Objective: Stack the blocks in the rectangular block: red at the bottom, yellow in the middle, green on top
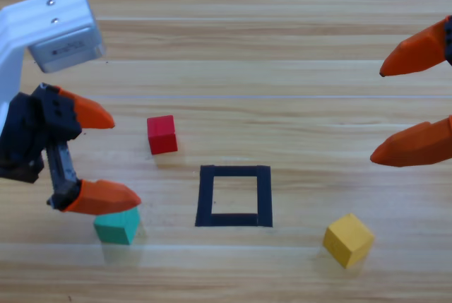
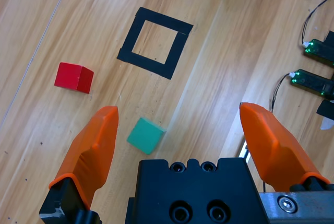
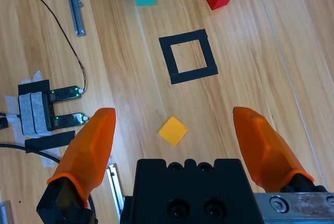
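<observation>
Hovering wide open, the left gripper (image 1: 102, 156) was held above the table with the red cube (image 1: 162, 134) just ahead of its jaws and the green cube (image 1: 116, 226) under its lower jaw. The black tape square (image 1: 234, 195) lay empty farther ahead, the yellow cube (image 1: 348, 239) beyond it. The right gripper (image 1: 413, 102) waited, also spread. Red was judged first: jaws should be centred squarely over it before descending.

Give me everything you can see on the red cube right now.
The red cube is a small bright red block with plain matte faces, lying flat on the wooden table and turned slightly askew. It lies up and left of the black tape square, outside it. Nothing touches it; the open left gripper is nearby on its left.
</observation>
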